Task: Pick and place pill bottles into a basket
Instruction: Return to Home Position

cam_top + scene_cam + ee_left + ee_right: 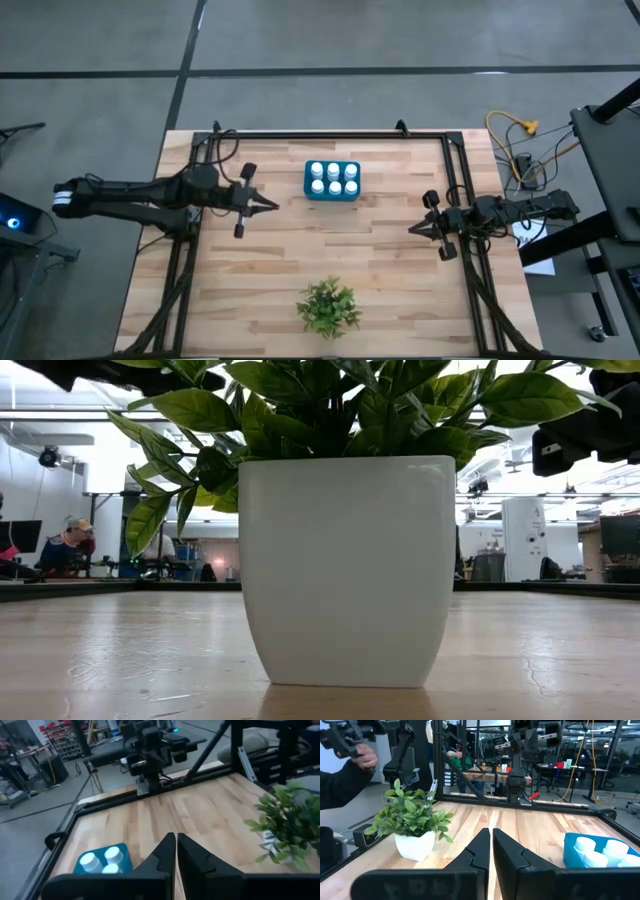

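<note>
The teal-blue basket (332,181) stands on the table at the far middle, with several white-capped pill bottles (333,178) standing upright inside it. It also shows in the left wrist view (102,860) and the right wrist view (600,851). My left gripper (272,205) is shut and empty, above the table to the left of the basket. My right gripper (413,229) is shut and empty, above the table to the right of the basket and nearer the front.
A green leafy plant in a white pot (328,306) stands near the table's front edge in the middle; it fills the low view (347,565). A black frame (330,133) runs along the table's far and side edges. A person's arm (347,770) shows beyond the table.
</note>
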